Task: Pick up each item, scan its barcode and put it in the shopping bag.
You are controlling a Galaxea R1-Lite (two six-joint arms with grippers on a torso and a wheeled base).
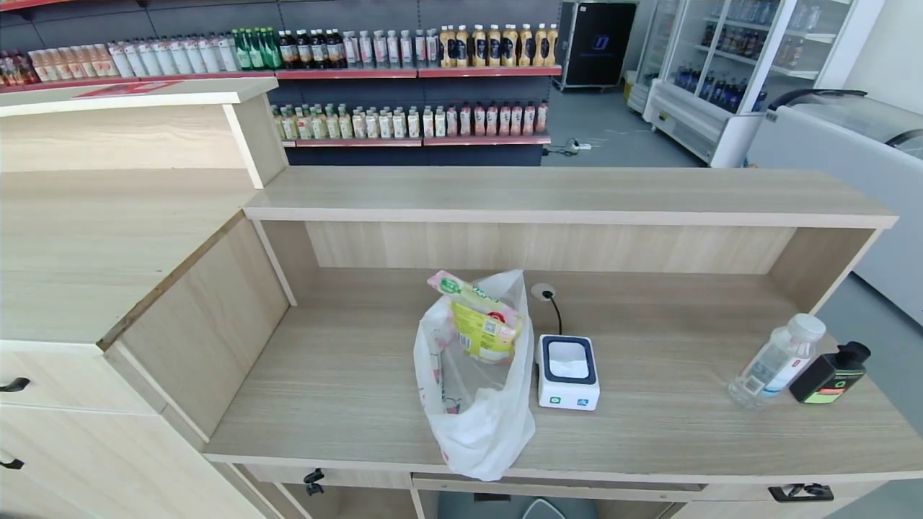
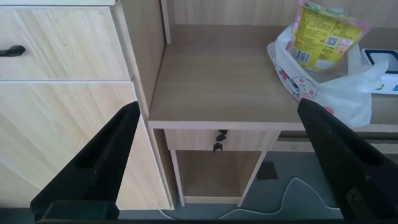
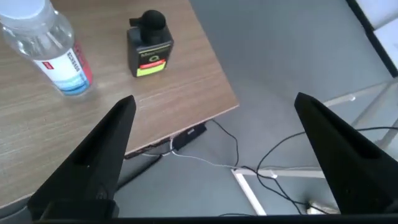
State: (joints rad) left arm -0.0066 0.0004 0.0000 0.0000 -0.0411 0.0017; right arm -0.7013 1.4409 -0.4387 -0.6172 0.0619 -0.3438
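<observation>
Fingers (image 2: 93, 168) of the left gripper (image 2: 217, 106) are spread wide and empty, out in front of the counter's (image 1: 346, 404) left end. The shopping bag (image 1: 472, 411) holds a yellow pouch (image 1: 482, 321) and stands just beside the scanner (image 1: 567, 371). The water bottle (image 1: 775, 360) and black bottle (image 1: 829, 375) stand upright at the right end, nearest the right gripper (image 3: 214, 99), which is likewise spread and empty just off that edge.
</observation>
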